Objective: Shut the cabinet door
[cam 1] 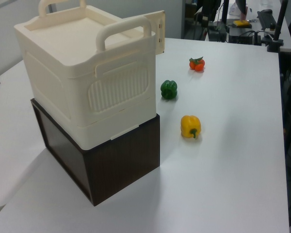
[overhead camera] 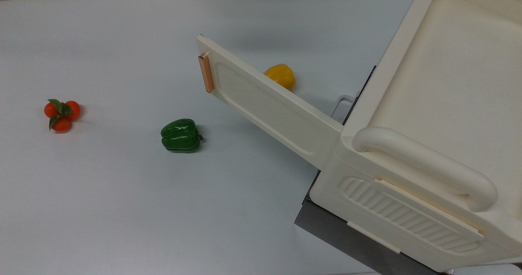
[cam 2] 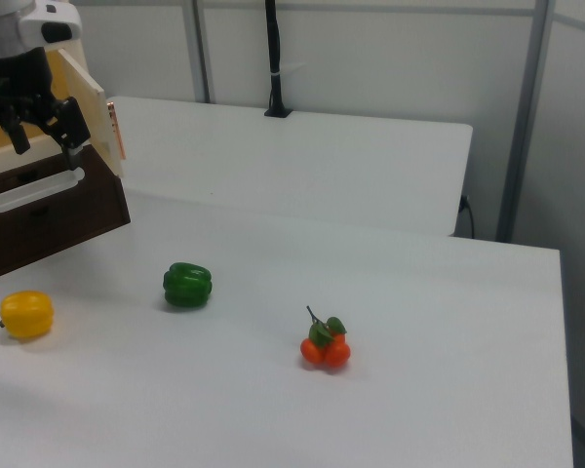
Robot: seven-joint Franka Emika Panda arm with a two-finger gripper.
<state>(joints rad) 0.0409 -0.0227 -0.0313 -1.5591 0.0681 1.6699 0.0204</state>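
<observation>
The cabinet door (overhead camera: 269, 103) stood swung wide open, sticking out from the front corner of the cabinet (overhead camera: 440, 103) across the white table (overhead camera: 122, 205). In the top view it reached up and to the top view's left, with its copper-coloured handle (overhead camera: 206, 73) at the free end, well away from the cabinet body. In the left view the door (cam 1: 159, 32) showed as a cream edge jutting out behind the cabinet (cam 1: 87, 73), which sat on a dark brown base (cam 1: 121, 165).

In the right view the gripper (cam 2: 44, 127) hung just to the right view's left of the door (cam 2: 86, 107), in front of the cabinet's opening and above a pale bar on the dark base (cam 2: 49, 210). Its two black fingers (cam 2: 73, 125) were spread apart with nothing between them. The door's handle (cam 2: 115, 132) lay just to the right view's right of the fingers, on the door's other face; whether a finger touched the panel could not be told.

Farther out on the table, a yellow pepper (overhead camera: 280, 76) lay just behind the open door in the top view, a green pepper (overhead camera: 180, 135) lay on the door's near side, and a cluster of small orange fruits with leaves (overhead camera: 62, 114) sat well apart toward the top view's left.
</observation>
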